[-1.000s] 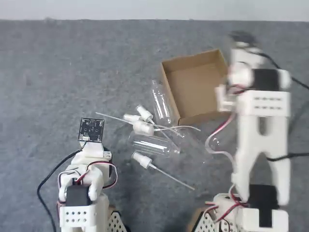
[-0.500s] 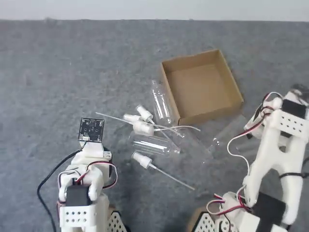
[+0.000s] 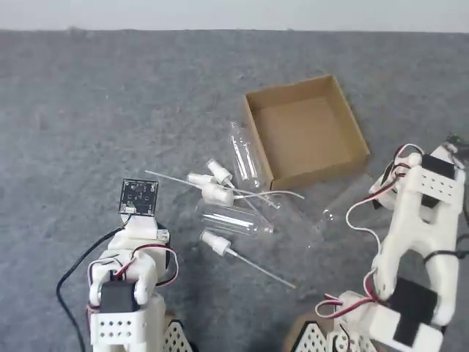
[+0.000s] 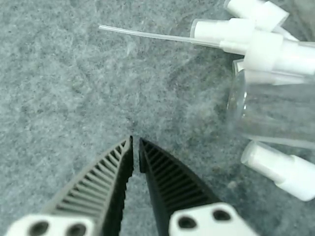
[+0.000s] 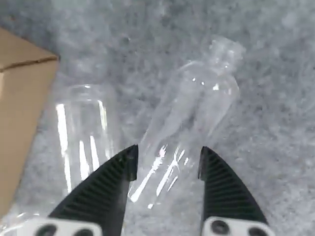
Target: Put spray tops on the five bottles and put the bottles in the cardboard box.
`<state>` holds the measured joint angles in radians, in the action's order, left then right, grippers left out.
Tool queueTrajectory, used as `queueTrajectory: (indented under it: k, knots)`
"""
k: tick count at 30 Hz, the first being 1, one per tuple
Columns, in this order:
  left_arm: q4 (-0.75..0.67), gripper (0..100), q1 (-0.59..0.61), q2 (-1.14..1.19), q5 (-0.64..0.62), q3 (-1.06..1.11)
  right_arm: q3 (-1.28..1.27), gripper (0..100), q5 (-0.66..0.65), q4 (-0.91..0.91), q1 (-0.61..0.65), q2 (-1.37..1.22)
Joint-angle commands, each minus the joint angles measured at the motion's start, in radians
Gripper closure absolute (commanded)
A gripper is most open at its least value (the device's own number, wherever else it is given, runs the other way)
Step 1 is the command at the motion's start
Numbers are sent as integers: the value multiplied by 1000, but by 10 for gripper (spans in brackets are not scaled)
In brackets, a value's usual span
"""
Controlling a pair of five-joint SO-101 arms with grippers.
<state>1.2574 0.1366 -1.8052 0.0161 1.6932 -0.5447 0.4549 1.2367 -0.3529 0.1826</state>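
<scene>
While the right gripper (image 5: 168, 150) hangs with jaws apart astride a clear plastic bottle (image 5: 197, 103) lying on the grey felt mat (image 5: 275, 59), a second clear bottle (image 5: 81, 132) lies just beside it, next to the brown cardboard box (image 5: 19, 93). The straddled bottle's long axis runs away from the gripper, open neck farthest. Finger contact is probably none, but it's hard to tell. On the left gripper (image 4: 136, 141) the jaws are together above the mat, near white spray tops (image 4: 266, 46).

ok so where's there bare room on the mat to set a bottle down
The widest bare patch is the mat left of the cardboard box and beyond the left arm. The box floor is bare too. It is crowded between the box's near wall and the arms: bottles and spray tops tangle there.
</scene>
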Motion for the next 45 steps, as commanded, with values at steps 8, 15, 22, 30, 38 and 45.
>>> queueTrajectory:
  k: [8, 15, 22, 30, 38, 45]
  knots:
    - [5, 988, 6, -18, 6, -8, 26, 838, -224, -87, -151, -30]
    - [5, 988, 6, -18, 6, -8, 87, 838, -339, -28, -147, -24]
    - [5, 988, 6, -18, 6, -8, 390, 838, -351, 97, -108, -24]
    - [5, 988, 6, -18, 6, -8, 647, 839, -695, 148, 219, -39]
    - [5, 988, 6, -18, 6, -8, 723, 838, -789, 36, 305, -298]
    - [5, 988, 6, -18, 6, -8, 990, 838, -781, 38, 297, -610]
